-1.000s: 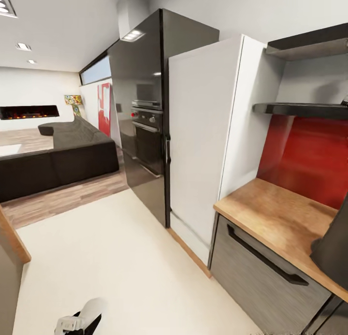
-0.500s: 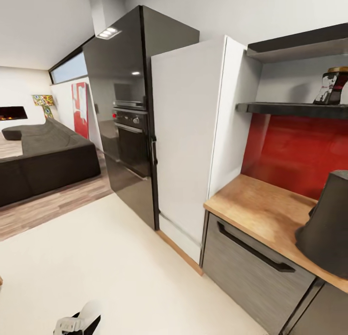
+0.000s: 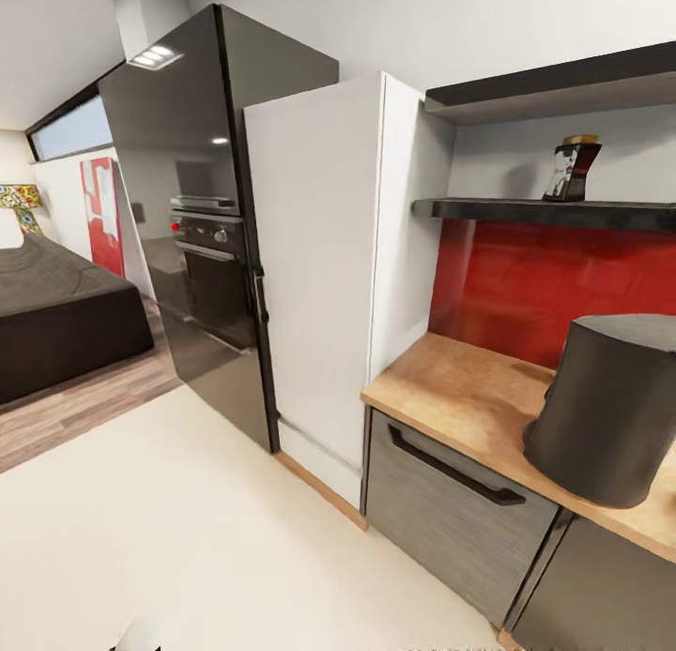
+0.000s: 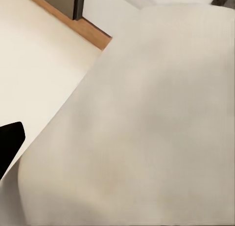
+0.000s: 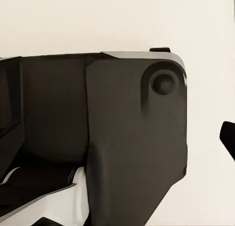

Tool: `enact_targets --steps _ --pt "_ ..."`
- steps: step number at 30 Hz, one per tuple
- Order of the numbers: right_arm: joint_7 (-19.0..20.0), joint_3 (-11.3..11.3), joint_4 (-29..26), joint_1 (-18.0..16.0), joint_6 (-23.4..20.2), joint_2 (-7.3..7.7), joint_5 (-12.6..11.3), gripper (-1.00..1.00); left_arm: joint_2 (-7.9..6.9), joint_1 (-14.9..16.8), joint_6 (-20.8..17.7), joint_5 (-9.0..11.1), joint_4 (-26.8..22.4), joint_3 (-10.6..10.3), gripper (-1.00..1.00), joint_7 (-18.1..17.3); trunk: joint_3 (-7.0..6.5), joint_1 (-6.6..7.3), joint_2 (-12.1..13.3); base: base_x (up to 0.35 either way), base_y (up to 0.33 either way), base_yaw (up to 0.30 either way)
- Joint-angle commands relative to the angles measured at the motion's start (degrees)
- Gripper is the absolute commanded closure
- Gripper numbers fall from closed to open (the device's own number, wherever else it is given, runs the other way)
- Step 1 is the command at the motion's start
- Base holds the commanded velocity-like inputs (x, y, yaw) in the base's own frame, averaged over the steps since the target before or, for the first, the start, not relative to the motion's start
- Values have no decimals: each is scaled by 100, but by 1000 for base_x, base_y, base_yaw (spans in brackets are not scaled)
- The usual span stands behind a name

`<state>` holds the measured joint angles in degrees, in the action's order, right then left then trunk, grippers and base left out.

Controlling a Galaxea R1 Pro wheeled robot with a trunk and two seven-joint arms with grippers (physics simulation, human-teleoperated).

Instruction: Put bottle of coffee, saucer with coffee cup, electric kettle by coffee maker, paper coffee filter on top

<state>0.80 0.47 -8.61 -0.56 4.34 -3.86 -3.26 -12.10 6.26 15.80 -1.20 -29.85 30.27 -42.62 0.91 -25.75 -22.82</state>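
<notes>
Up on the kitchen shelf, well above the counter, stood the bottle of coffee, a small dark jar with a golden-brown lid and a red-and-white label. It looked to be glass, so probably stiff, smooth, somewhat slippery and breakable if dropped, though light enough for one arm. The narrowed waist below the lid seemed the safest place for the fingers to close, since the flare above and below would likely resist slipping. Its far side and the shelf surface behind it could not be seen.

Below, the coffee maker sat on the counter near the front edge, before the red backsplash; its right side was cut off by the frame. The sink, kettle, filter, saucer and cup could not be made out.

Whether either arm's fingers were spread or closed could not be told: the left wrist view gave pale floor and a blurred pale surface, the right wrist view dark robot housing close up.
</notes>
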Motion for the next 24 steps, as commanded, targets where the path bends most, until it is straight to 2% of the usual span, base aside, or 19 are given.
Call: enact_targets --steps 1,4,11,24 --pt "8 5 8 -5 23 0 -34 -100 4 6 19 -14 7 30 100 -35 10 -3 -10 0 6 -264" --pt "8 5 12 -5 23 0 -34 -100 6 6 19 -16 18 32 100 -35 10 -3 -10 0 120 -264" --pt "8 5 11 -5 23 0 -34 -100 6 7 17 -20 23 32 100 -35 10 -3 -10 75 285 -264" --pt "8 5 15 -5 32 0 -34 -100 15 7 19 -21 23 32 100 -35 10 -3 -10 216 258 -264"
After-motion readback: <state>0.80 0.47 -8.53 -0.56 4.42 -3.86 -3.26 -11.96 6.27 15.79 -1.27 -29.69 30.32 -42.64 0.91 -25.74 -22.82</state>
